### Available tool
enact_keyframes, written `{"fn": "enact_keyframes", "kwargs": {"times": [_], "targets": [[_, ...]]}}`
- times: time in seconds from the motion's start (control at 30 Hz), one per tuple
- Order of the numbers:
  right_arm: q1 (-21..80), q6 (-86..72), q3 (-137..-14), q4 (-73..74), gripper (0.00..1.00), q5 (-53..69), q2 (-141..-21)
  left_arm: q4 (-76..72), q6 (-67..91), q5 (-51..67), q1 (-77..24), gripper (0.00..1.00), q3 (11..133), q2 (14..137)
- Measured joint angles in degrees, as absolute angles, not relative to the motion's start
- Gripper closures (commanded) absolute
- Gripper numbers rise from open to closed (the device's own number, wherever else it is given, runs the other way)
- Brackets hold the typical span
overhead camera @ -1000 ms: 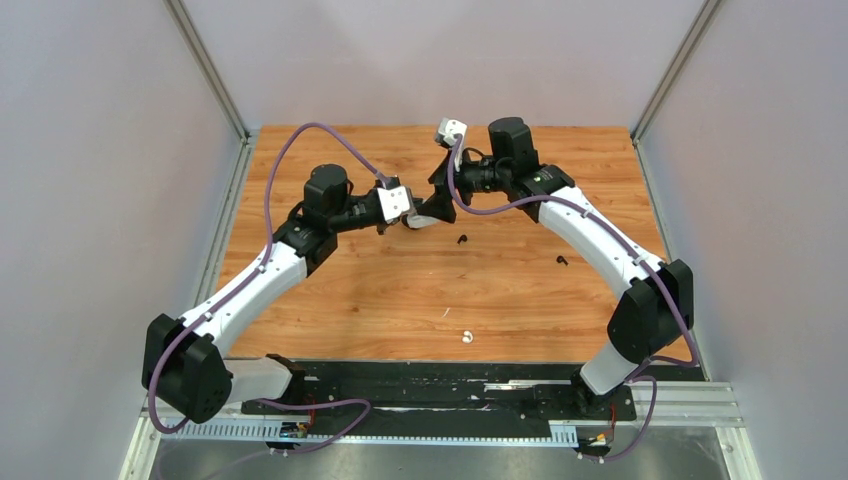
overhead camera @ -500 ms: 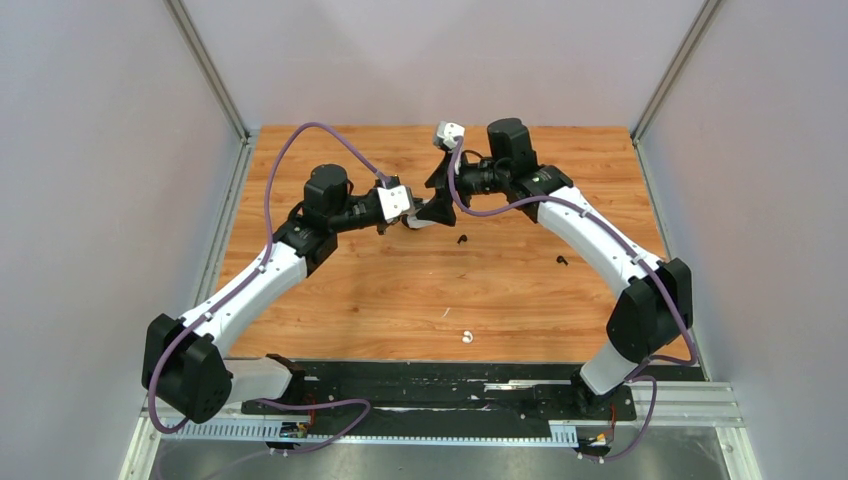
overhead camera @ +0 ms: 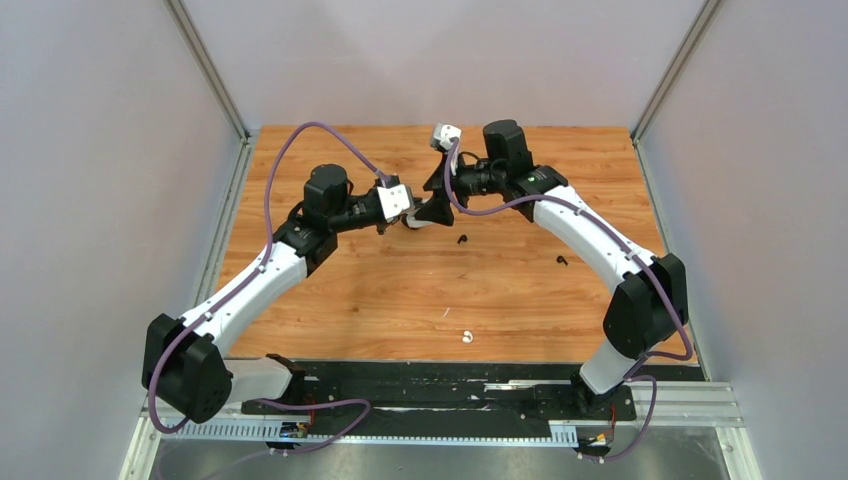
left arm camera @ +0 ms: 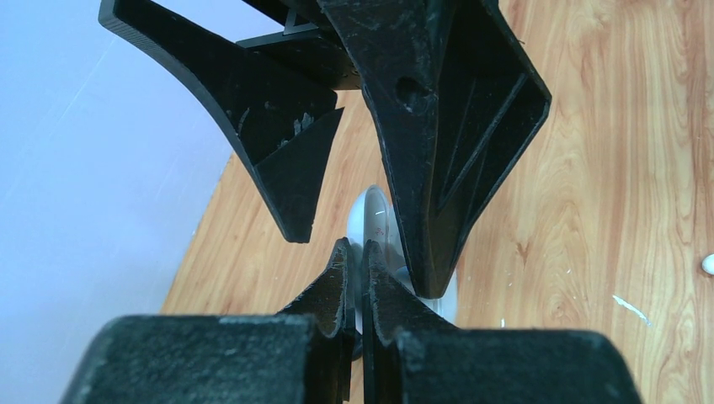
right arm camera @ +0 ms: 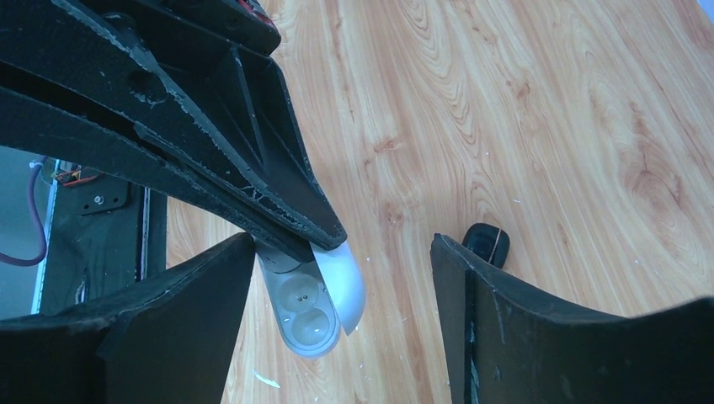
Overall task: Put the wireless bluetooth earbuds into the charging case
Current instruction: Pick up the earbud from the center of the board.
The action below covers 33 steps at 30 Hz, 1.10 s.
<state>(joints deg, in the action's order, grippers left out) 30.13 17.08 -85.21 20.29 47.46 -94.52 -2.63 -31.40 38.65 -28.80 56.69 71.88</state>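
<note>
earbuds (overhead camera: pixel 466 337) all lie loose, none in my grippers. left gripper (left arm camera: pixel 355 248) is clenched on the lid edge of the open white case (right arm camera: pixel 301 316), whose long axis points away from its fingers, both wells bare. right gripper (right arm camera: pixel 341 244) is spread wide, empty, straddling that case. the black earbud (overhead camera: pixel 462 239) lies near it on the wood; the white earbud (overhead camera: pixel 466 337) lies well apart toward the bases. the right arm is free, so i'd send it. wooden table (overhead camera: pixel 520 300), grey walls close around.
</note>
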Motion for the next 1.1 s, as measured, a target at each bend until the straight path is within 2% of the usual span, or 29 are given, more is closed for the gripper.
{"fn": "enact_keyframes", "kwargs": {"times": [0.6, 0.87, 1.1], "targets": [[30.13, 14.57, -85.93, 19.05, 0.28, 45.04, -95.50, -2.70, -32.49, 37.69, -28.73, 1.00, 56.69, 71.88], [29.82, 13.76, -87.00, 19.53, 0.21, 45.65, -95.50, -2.92, -32.77, 37.17, -28.73, 1.00, 56.69, 71.88], [26.55, 10.48, -91.29, 20.49, 0.21, 50.68, -94.63, -2.35, -33.43, 35.53, -28.86, 1.00, 56.69, 71.90]]}}
